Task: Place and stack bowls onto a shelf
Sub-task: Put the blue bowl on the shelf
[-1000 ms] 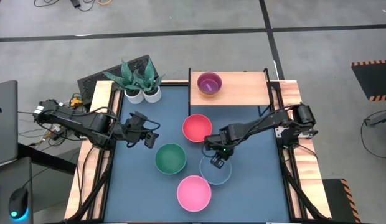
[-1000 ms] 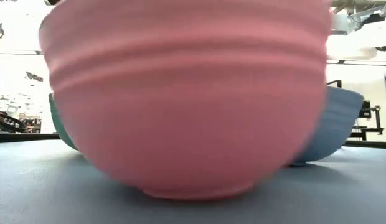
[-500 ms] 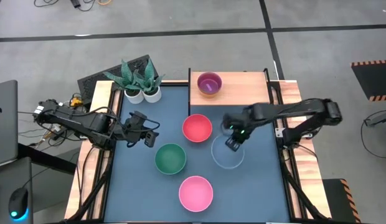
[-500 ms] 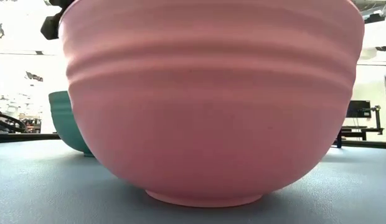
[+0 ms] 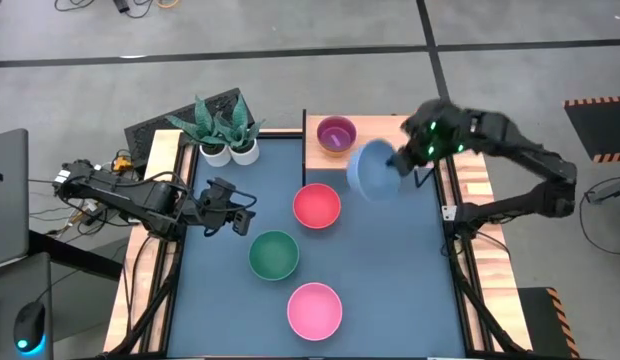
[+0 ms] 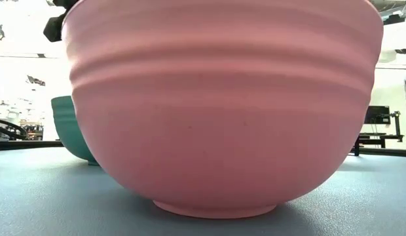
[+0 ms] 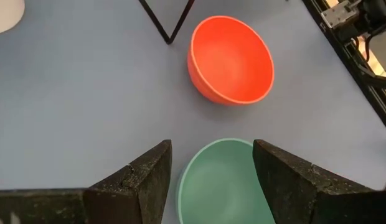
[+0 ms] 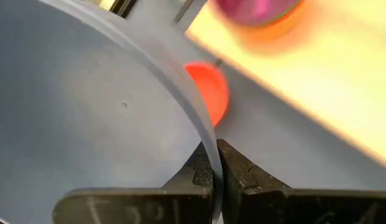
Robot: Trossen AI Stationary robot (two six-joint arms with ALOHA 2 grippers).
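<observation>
My right gripper (image 5: 396, 163) is shut on the light blue bowl (image 5: 371, 170), which is in the air over the near edge of the light-wood shelf (image 5: 390, 143). A small purple bowl (image 5: 336, 133) stands on the shelf's left part. The red-pink bowl (image 5: 317, 205), the green bowl (image 5: 274, 254) and the pink bowl (image 5: 314, 310) stand on the dark table top. My left gripper (image 5: 242, 214) is open and empty left of the green bowl, which shows between its fingers (image 7: 221, 186). My right gripper pinches the light blue bowl's rim (image 8: 208, 146), one finger inside the bowl and one outside. The fingers come from the table's right side. The bowl is lifted clear of the table and tilted, its wall (image 8: 87, 118) to one side of the fingers.
Two white pots with plants (image 5: 228, 140) stand at the table's far left. The shelf's thin black legs (image 7: 168, 22) stand on the table top near the red-pink bowl (image 7: 233, 59). The pink bowl (image 6: 222, 105) fills the low view, with the green bowl (image 6: 71, 128) behind it.
My right gripper has lifted the light blue bowl off the table beside the pink bowl and carried it up and toward the far edge, to the shelf. The bowl has tipped from level to tilted. The pink bowl has shifted a little.
</observation>
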